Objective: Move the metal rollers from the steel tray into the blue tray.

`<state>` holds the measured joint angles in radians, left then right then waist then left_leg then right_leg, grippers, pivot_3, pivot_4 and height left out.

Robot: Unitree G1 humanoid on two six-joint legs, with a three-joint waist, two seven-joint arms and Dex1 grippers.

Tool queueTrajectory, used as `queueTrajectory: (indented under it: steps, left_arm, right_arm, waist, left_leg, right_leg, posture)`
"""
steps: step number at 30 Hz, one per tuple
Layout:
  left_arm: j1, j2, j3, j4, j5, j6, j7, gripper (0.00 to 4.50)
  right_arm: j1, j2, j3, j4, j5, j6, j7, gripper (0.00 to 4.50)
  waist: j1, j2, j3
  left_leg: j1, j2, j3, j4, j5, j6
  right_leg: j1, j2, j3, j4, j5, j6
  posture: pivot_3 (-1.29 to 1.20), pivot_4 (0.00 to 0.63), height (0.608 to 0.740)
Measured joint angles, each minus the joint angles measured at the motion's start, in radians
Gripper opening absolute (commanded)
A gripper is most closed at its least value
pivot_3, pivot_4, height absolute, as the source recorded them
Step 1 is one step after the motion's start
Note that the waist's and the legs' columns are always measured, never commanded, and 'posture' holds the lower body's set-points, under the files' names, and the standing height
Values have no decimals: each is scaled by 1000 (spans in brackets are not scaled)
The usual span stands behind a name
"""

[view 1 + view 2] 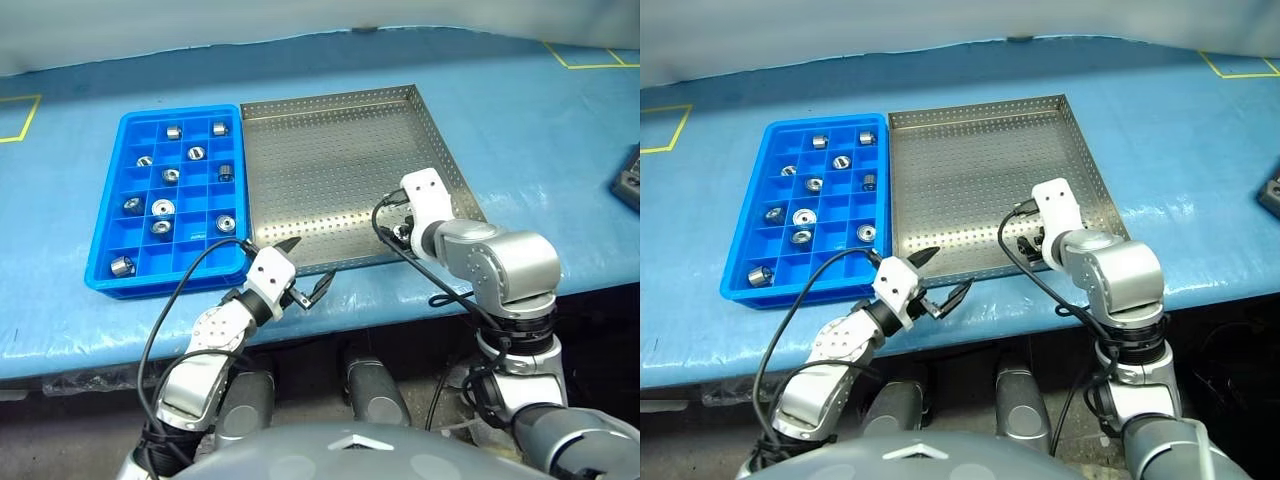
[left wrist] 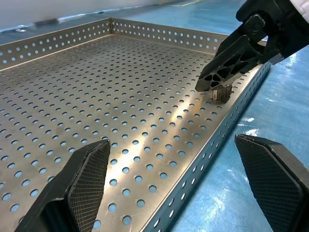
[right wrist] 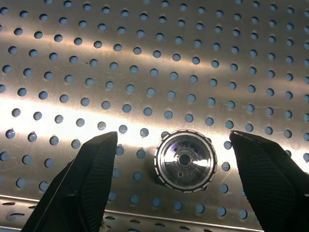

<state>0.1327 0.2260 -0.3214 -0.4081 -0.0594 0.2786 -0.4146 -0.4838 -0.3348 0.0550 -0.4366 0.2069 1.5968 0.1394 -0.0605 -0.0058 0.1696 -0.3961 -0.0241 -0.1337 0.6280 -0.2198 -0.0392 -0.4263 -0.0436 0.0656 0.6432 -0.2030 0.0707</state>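
Note:
The steel tray (image 1: 330,150) lies mid-table with the blue tray (image 1: 105,272) touching its left side. Several metal rollers (image 1: 163,208) sit in the blue tray's compartments. One roller (image 3: 185,161) lies flat on the steel tray's perforated floor, close to the near rim. My right gripper (image 3: 174,145) points down over it, open, one finger on each side and neither touching it; the left wrist view shows this roller (image 2: 220,93) under those fingers (image 2: 231,63). My left gripper (image 1: 308,265) hovers open and empty at the steel tray's near left rim.
A dark object (image 1: 628,178) sits at the table's far right edge. Yellow tape lines (image 1: 585,60) mark the blue table top at the back corners. The table's front edge (image 1: 400,305) runs just below both grippers.

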Motion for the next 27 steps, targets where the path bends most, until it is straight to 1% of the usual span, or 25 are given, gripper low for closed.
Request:
queueTrajectory:
  steps: [3, 4, 5, 10, 11, 17, 19, 22, 27]
  left_arm:
    - [8, -2, 1, 0, 0, 0, 8, 4500]
    - [9, -2, 1, 0, 0, 0, 10, 4500]
    - [8, -3, 1, 0, 0, 0, 13, 4500]
    - [8, -7, 7, 0, 2, 0, 30, 4500]
    - [8, -7, 11, 0, 3, 0, 35, 4500]
    - [14, -9, 41, -9, -1, 0, 53, 4500]
    - [20, -18, 66, -30, -3, 0, 71, 4500]
    - [34, -55, 111, -60, -4, -2, 119, 4500]
    - [91, -97, 224, -108, 11, -7, 234, 4500]
  right_arm:
    - [29, -19, 7, 13, -1, -7, 7, 3936]
    - [30, -19, 7, 15, -1, -15, 8, 3564]
    - [31, -19, 7, 21, -1, -22, 9, 3409]
    - [39, -10, 4, 62, -17, -55, -2, 1831]
    - [39, -7, 4, 64, -19, -58, -5, 1689]
    - [33, 32, 3, 68, -31, -64, -16, 1692]
    - [19, 97, -2, 67, -27, -87, -15, 1692]
    - [-34, 200, 28, 63, -16, -163, -15, 1692]
    - [-113, 315, 117, 102, -21, -376, -12, 1692]
  waist:
    - [2, 0, 0]
    - [2, 0, 0]
    - [2, 0, 0]
    - [7, 0, 0]
    - [9, 0, 0]
    - [6, 0, 0]
    - [-1, -1, 0]
    - [3, 0, 0]
    - [38, 0, 0]
  left_leg:
    - [0, 0, 0, 0, 0, 0]
    - [0, 0, 0, 0, 0, 0]
    - [0, 0, 0, 0, 0, 0]
    - [0, 0, 0, 0, 0, 0]
    - [0, 0, 0, 0, 0, 0]
    - [1, 0, 0, 0, 0, 1]
    - [2, 1, 0, 0, 0, 1]
    - [1, 2, 0, 0, 0, 1]
    - [1, 1, -1, -2, 0, 1]
  right_leg:
    - [0, 0, 0, 0, 0, 0]
    - [0, 0, 0, 0, 0, 0]
    - [0, 0, 0, 0, 0, 0]
    - [1, 0, 0, 0, 0, 1]
    - [1, 0, 0, 0, 0, 1]
    - [1, 0, 0, 0, 0, 1]
    - [0, 1, 1, 1, 1, 1]
    - [-1, 2, 0, 1, 3, 5]
    - [0, 1, 0, 0, 3, 5]
  posture:
    - [18, 150, 740]
    - [19, 150, 740]
    - [20, 150, 740]
    - [31, 150, 740]
    - [33, 150, 740]
    - [72, 150, 740]
    - [94, 150, 740]
    - [149, 150, 740]
    - [249, 150, 740]
